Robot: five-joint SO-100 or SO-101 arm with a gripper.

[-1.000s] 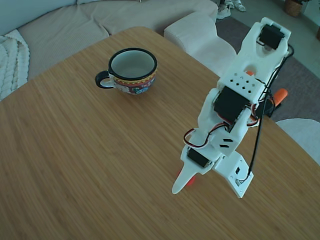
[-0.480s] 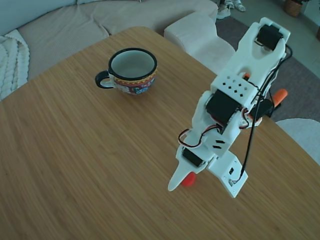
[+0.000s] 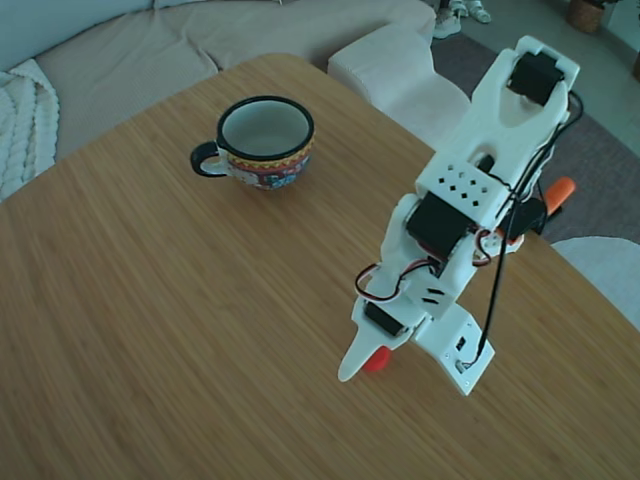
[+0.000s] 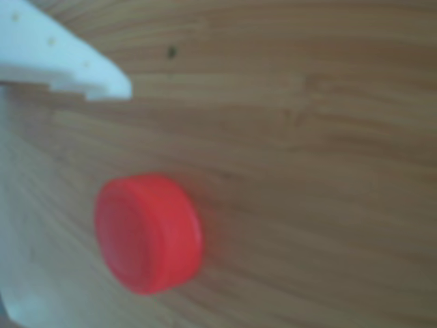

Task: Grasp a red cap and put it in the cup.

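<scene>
My gripper [image 3: 366, 364] is down at the table [image 3: 150, 300] with the cap [image 4: 147, 232] between my parted fingers, not clamped. The cup [image 3: 265, 140] stands well apart, far left.

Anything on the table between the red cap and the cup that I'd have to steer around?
Nothing visible does. In the fixed view, bare table lies between the red cap, at the gripper, and the cup.
</scene>
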